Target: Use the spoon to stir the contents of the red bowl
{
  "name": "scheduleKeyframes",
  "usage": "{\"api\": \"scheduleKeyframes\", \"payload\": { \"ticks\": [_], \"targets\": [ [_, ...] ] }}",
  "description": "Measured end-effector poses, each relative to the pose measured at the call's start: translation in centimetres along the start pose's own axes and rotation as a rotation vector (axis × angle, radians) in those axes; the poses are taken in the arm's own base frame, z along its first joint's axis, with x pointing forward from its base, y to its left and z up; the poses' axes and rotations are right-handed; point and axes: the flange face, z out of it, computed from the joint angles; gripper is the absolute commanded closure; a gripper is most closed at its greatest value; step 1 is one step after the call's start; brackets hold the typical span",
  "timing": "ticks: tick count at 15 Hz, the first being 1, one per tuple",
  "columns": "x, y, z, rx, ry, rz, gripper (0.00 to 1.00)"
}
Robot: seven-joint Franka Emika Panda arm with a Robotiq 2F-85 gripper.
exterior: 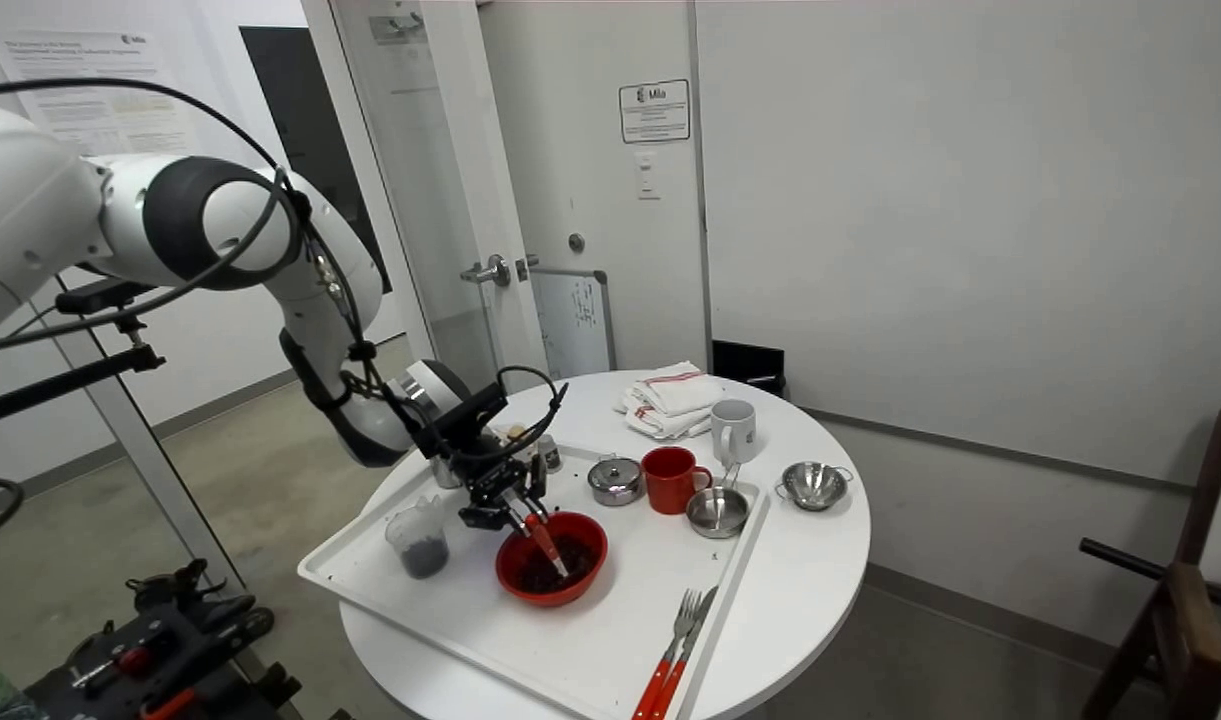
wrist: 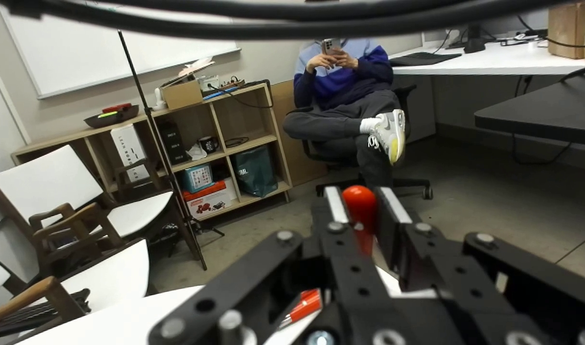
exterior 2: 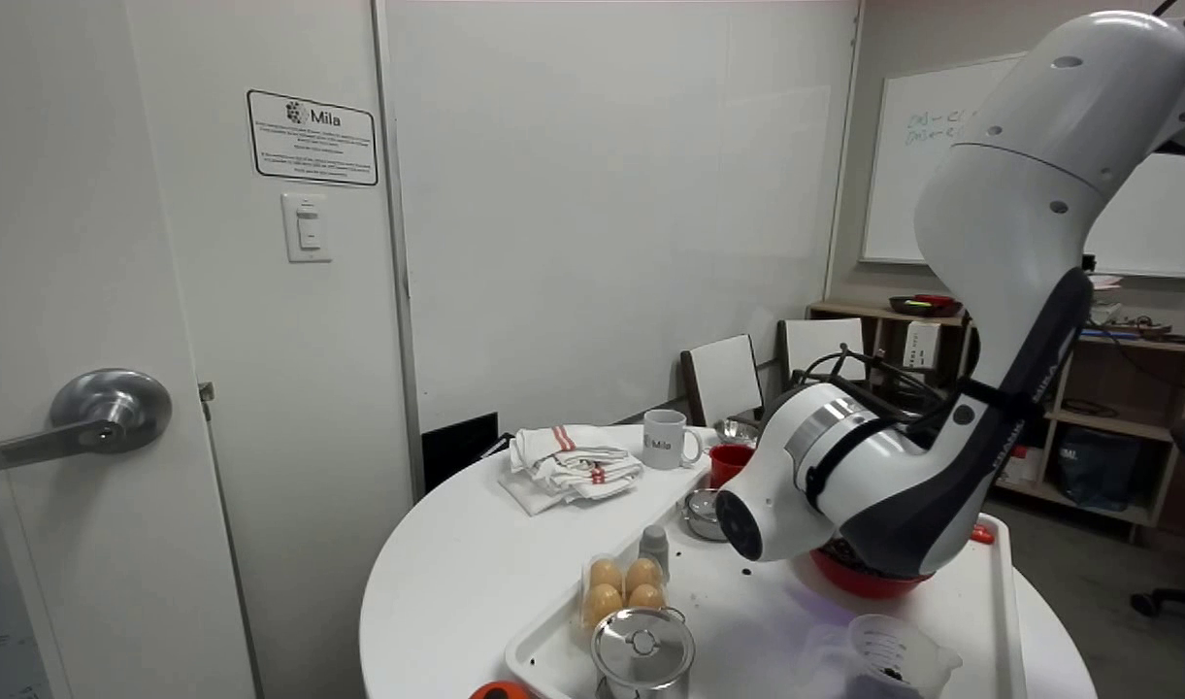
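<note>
The red bowl rests on the white tray, with dark contents inside; the arm covers part of the bowl in an exterior view. My gripper is held roughly level over its rim, shut on the handle of the spoon. The spoon leans into the bowl, its pale lower end down at the dark contents. In the wrist view the rounded orange-red end of the spoon sits between the fingers of my gripper. There the bowl is out of view.
On the tray stand a measuring cup beside the bowl, a lidded pot, a red cup and a metal pan. A fork and knife lie near its edge. Eggs sit by another pot.
</note>
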Motion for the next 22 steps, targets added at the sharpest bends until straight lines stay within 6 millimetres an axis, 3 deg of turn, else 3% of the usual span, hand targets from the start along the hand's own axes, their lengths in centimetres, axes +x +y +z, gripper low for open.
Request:
{"api": "scheduleKeyframes", "payload": {
  "ticks": [4, 9, 12, 18, 22],
  "targets": [
    [-0.9, 2.7, -0.6, -0.019, 0.001, 0.06, 0.95],
    [-2.1, 5.3, -3.4, -0.074, 0.019, 0.12, 0.95],
    [-1.8, 5.3, -4.1, -0.088, 0.016, 0.118, 0.95],
    [0.5, 3.8, -3.0, -0.092, -0.008, 0.06, 0.95],
    [0.0, 3.3, -5.4, -0.11, 0.054, 0.058, 0.95]
  ]
}}
